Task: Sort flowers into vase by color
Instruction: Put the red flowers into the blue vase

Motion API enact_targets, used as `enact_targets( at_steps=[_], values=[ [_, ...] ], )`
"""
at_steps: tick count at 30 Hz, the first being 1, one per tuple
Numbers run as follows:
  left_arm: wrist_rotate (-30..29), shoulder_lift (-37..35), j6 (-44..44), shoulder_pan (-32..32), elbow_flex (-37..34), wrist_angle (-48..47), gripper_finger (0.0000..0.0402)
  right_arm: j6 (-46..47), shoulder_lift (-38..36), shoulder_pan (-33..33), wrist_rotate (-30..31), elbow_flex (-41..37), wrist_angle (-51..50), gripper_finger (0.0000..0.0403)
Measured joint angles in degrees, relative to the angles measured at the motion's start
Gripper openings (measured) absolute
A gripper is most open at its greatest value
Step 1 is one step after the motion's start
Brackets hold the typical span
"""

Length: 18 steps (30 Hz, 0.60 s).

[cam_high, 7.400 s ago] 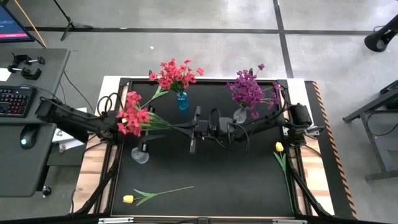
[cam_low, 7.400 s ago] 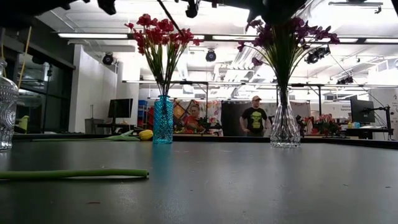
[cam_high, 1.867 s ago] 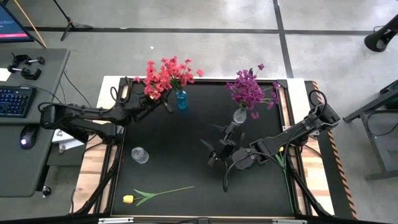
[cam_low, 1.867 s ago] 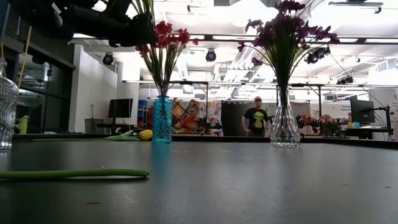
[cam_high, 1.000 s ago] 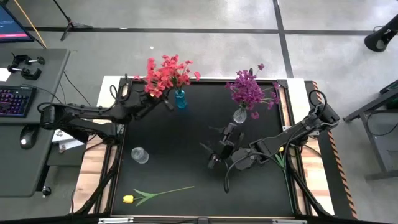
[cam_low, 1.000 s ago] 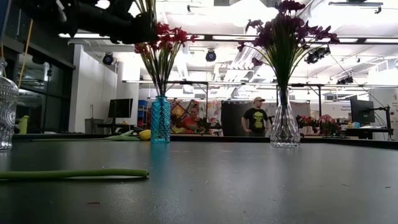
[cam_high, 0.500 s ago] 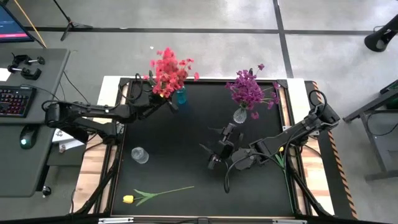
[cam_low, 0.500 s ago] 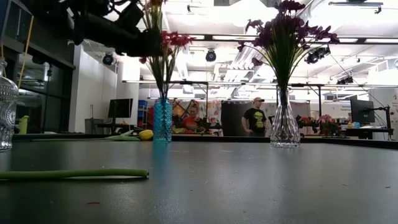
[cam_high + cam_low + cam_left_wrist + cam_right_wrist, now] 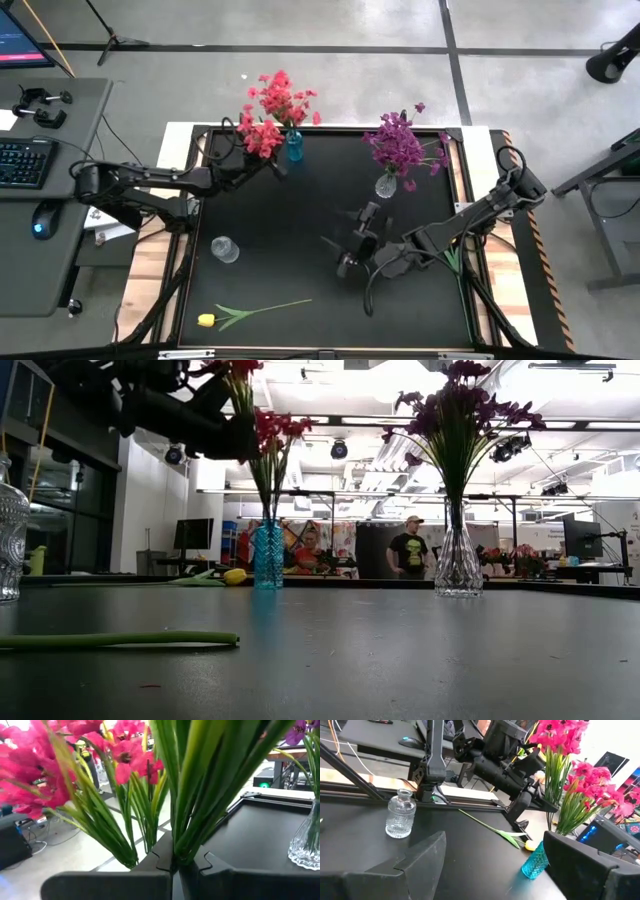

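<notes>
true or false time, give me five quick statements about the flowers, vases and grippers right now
1. The left gripper is shut on a red flower bunch beside the blue vase. True.
2. The right gripper holds a yellow flower. False: it is open and empty over the mat's middle.
3. The purple flowers stand in a clear vase. True.
4. The small clear vase at the left already holds flowers. False: it is empty.
5. Both yellow flowers are in vases. False: one yellow flower lies at the mat's near edge and another lies at the right edge.
</notes>
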Motion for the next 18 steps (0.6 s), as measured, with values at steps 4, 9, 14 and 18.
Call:
enact_targets(
  at_steps=[4,9,14,18],
  values=[
    [-0.1,-0.2,-1.6,0.5,0.0,-1.0,0.0001,1.2,0.0,0.0,-0.2,0.0,0.0,0.0322],
    [-0.2,-0.2,-4.5,1.4,0.0,-3.5,0.0000,5.5,0.0,-1.3,-0.6,0.0,0.0,0.0322],
    [-0.2,-0.2,-6.5,1.8,0.0,-5.8,0.0000,8.4,0.0,-3.0,-5.1,0.0,0.0,0.0322],
    [-0.2,-1.1,-6.5,1.5,0.0,-6.6,0.0000,9.3,0.0,-3.5,-7.4,0.0,0.0,0.0322]
  ],
)
